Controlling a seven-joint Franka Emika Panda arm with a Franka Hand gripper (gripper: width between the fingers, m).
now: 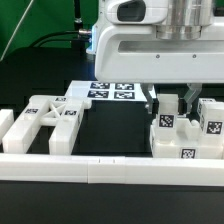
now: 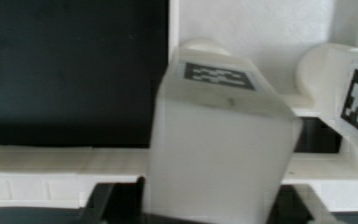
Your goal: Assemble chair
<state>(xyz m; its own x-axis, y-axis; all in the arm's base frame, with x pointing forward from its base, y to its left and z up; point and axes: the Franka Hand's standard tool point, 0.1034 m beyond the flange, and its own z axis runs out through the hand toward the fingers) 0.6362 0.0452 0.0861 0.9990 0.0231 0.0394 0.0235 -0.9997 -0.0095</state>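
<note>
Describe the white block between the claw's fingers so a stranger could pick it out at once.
Find the long white rail across the foreground, then the cluster of tagged white blocks behind it at the exterior view's right. The block is the upright one straight under the claw: its neighbours stand free, while this one has a finger on either side.

White plastic cut-out frames (image 1: pixel 50 118), tagged, lie flat to the exterior view's left of the marker board (image 1: pixel 112 90). Chunky white tagged blocks (image 1: pixel 195 140) cluster to its right. One tall white block (image 2: pixel 220 140) stands upright.

Chair piece (image 1: pixel 212 128) partly off-view
</note>
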